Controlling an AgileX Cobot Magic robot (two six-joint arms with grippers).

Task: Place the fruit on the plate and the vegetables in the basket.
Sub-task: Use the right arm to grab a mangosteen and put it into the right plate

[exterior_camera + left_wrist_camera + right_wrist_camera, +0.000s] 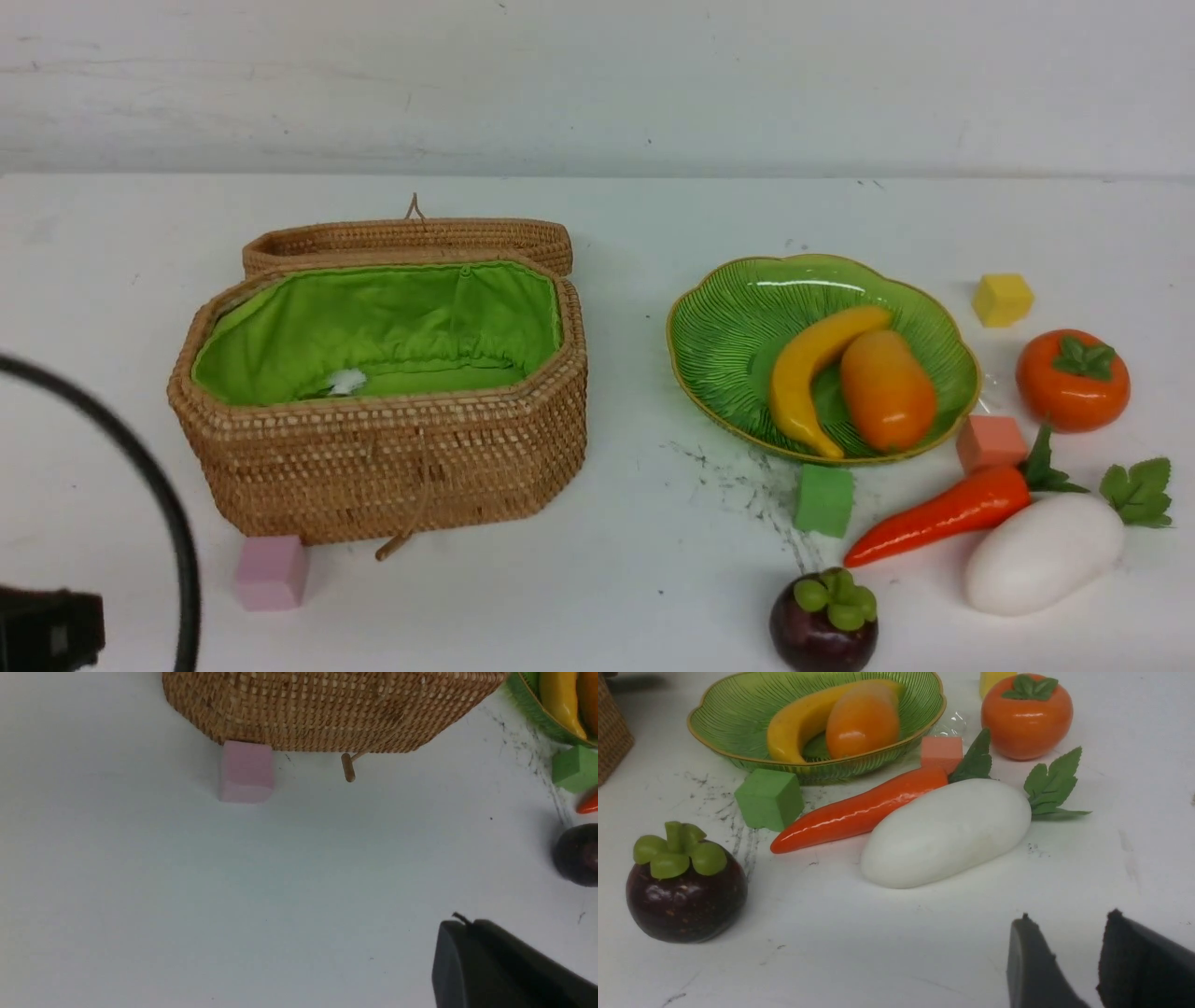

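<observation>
Right gripper (1069,942) hangs empty, jaws apart, near the radish (945,833).
Banana (812,373) and mango (887,390) lie on the plate (738,327); mangosteen (823,630), persimmon (1072,381) and carrot (943,511) wait beside it. Basket (392,457) stands open for the 2 veggies. Left gripper (495,966): shut and empty.

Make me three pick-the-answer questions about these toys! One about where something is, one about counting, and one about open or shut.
1. The basket has a lid. The lid is: A open, B shut, C gone.
2. The banana lies: A in the basket, B on the plate, C on the lid.
3. How many small cubes are there? A two, B six, C four.

Answers:
1 A: the lid is tipped back behind the basket, so the green lining shows.
2 B: the banana lies inside the plate's rim.
3 C: there is a pink cube, a green cube, a salmon cube and a yellow cube.
</observation>
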